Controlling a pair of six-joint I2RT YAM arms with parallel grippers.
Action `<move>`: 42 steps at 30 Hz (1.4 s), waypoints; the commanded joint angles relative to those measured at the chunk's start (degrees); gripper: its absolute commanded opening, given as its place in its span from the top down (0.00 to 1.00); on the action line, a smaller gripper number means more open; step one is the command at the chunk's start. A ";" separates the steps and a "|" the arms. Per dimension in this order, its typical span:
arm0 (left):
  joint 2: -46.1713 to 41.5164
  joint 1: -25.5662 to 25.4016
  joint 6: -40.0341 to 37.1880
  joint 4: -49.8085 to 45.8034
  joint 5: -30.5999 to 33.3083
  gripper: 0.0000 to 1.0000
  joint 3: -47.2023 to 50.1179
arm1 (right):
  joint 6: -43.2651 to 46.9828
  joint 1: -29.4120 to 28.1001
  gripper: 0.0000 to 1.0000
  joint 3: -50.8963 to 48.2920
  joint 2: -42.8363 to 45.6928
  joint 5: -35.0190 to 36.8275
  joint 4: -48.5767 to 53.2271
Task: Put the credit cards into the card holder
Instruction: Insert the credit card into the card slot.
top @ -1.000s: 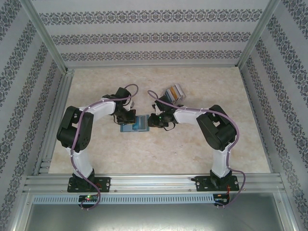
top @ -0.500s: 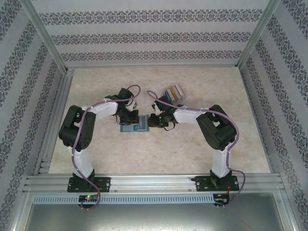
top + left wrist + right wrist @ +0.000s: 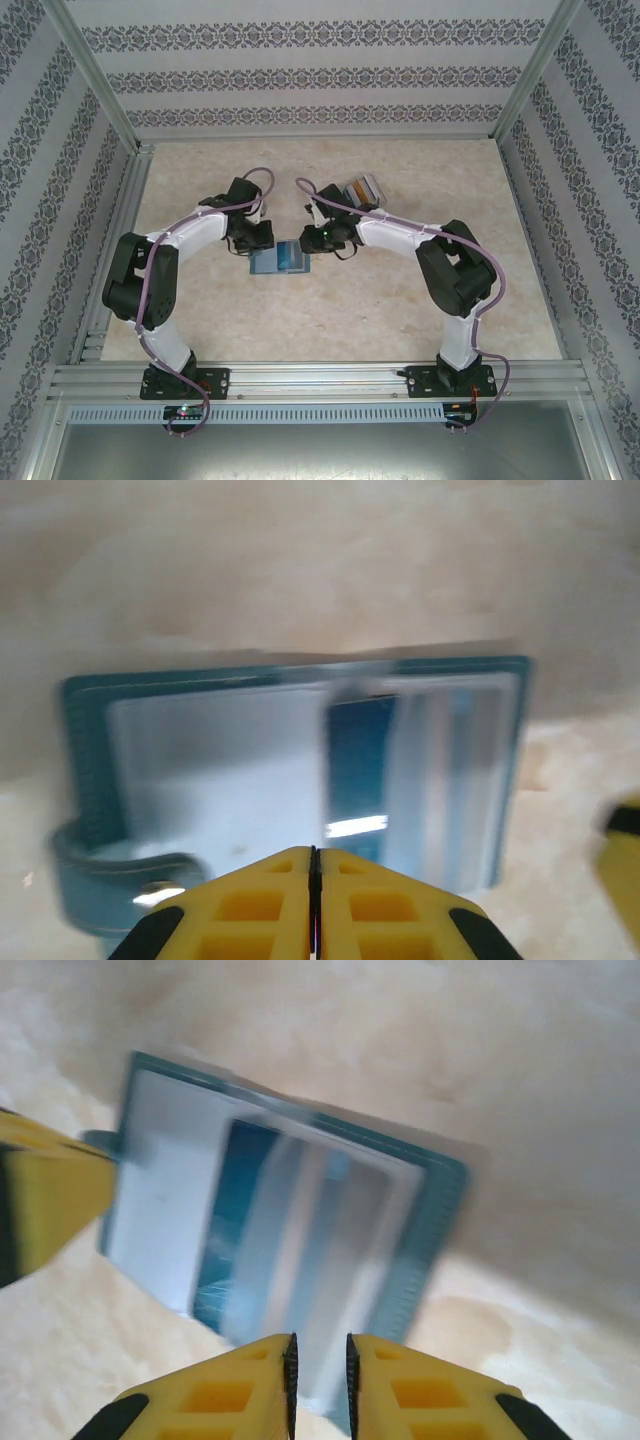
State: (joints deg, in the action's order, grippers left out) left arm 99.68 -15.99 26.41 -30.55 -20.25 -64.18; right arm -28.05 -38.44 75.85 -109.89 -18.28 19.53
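In the left wrist view, the left gripper (image 3: 313, 905) is seen with its yellow fingers pressed together and nothing between them. It is over the far left part of the small teal-blue folding card holder (image 3: 300, 760), which is laid open on the pale marbled table (image 3: 300, 570). Whether they touch cannot be told. The holder's strap (image 3: 100, 880) with a pale snap stud (image 3: 158, 888) is shown here at the lower left. In the right wrist view, the right gripper (image 3: 319, 1375) is held with a narrow slit between its fingers, nothing pinched, over the holder's edge. From above, the fanned grey, blue and orange plastic credit cards (image 3: 362, 190) are found farther back, well apart from the holder, just beyond the right arm (image 3: 400, 235).
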 commanded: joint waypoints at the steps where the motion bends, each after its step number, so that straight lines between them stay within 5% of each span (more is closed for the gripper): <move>1: -1.42 1.86 1.89 0.23 2.63 0.90 2.90 | 1.86 -2.26 0.76 4.64 -2.76 -1.07 3.09; 18: -0.46 4.55 1.90 2.96 1.88 0.93 7.42 | -0.09 -6.65 0.76 20.52 -18.05 -4.94 5.91; 32: 1.04 5.53 2.25 2.77 2.92 0.95 8.04 | 3.46 -2.60 0.76 11.63 -12.73 3.24 10.15; 42: -0.52 5.58 2.68 3.29 0.00 0.95 7.69 | 3.08 -1.91 0.76 11.68 -9.18 0.58 8.90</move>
State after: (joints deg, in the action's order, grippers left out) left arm 99.37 -11.44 28.12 -27.14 -20.93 -58.08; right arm -25.52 -40.69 87.94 -122.04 -18.85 26.11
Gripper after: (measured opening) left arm 0.059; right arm 0.243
